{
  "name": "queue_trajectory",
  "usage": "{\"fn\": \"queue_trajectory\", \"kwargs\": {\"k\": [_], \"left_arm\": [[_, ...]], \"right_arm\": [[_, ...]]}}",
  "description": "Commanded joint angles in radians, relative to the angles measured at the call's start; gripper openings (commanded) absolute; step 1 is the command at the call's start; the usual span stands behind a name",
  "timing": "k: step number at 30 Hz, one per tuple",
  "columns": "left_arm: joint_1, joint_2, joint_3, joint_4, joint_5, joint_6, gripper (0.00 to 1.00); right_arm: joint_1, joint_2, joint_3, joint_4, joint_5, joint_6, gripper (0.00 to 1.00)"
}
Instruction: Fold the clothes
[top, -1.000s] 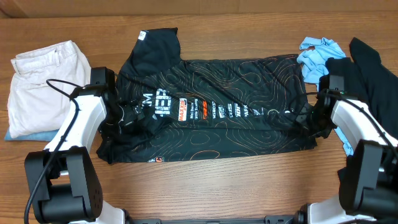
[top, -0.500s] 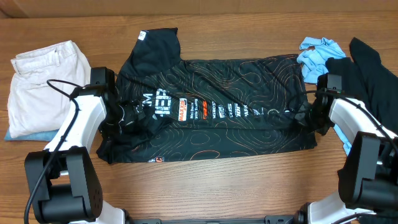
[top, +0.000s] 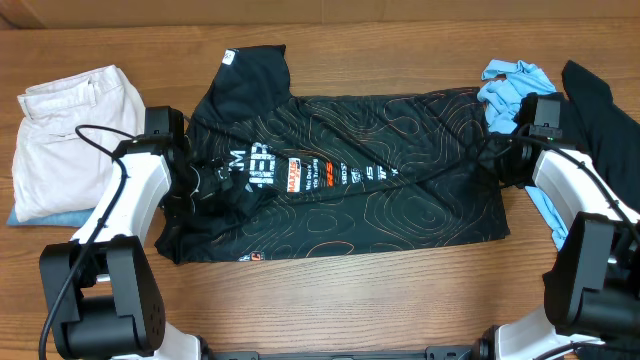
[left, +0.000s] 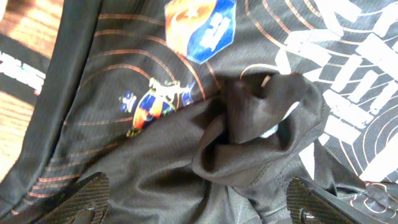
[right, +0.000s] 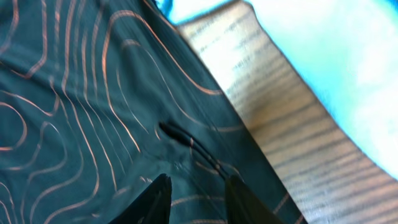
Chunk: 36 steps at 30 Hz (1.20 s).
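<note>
Right gripper (top: 508, 163) has shifted toward the far side of the table (top: 330, 300) since a second ago, and the crease in the jersey (top: 400, 210) now runs diagonally up to it. Jersey lies spread flat at table centre, between the beige trousers (top: 70, 120) and the light blue shirt (top: 510, 88). Right jaws stand a narrow gap apart over the hem, a small pleat just ahead of them, nothing visibly clamped. Left gripper (top: 203, 187) is spread wide over a bunched hump of cloth, holding nothing. Orange chest patch (top: 293, 178) appears to read MAXXIS; the white logos beside it are too small to read. Blue shield badge (left: 202, 28): text illegible.
</note>
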Motion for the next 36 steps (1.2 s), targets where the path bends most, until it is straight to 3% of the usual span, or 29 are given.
{"fn": "queue_trajectory", "kwargs": {"k": [1,5,9,14,15,17,18,21,29,36], "left_arm": [[0.0,-0.031,0.041,0.001,0.01,0.058,0.94],[0.0,-0.061,0.142,-0.003,0.016,0.118,0.99],[0.0,-0.06,0.229,0.025,0.081,0.255,1.0],[0.0,-0.06,0.244,0.032,0.087,0.253,1.0],[0.0,-0.059,0.244,0.026,0.087,0.253,1.0],[0.0,-0.059,0.244,0.011,0.087,0.254,1.0],[0.0,-0.058,0.244,0.003,0.087,0.254,1.0],[-0.001,-0.058,0.244,0.004,0.087,0.254,1.0],[-0.001,-0.058,0.244,0.007,0.087,0.254,0.98],[-0.001,-0.058,0.244,0.003,0.087,0.254,0.98]], "right_arm": [[-0.001,0.001,0.023,-0.004,-0.044,-0.05,0.32],[0.016,-0.014,0.093,-0.013,-0.048,-0.141,0.4],[0.046,-0.014,0.198,-0.009,-0.051,-0.221,0.5],[0.057,0.0,0.234,0.076,-0.012,-0.288,0.52],[0.05,0.013,0.234,0.093,-0.004,-0.289,0.5],[0.029,0.053,0.235,0.124,-0.009,-0.291,0.32],[0.007,0.094,0.241,0.156,-0.046,-0.293,0.17],[-0.014,0.154,0.284,0.174,-0.08,-0.332,0.04],[-0.023,0.399,0.555,0.097,-0.072,-0.375,0.04],[-0.034,0.526,0.609,0.117,-0.063,-0.373,0.04]]}}
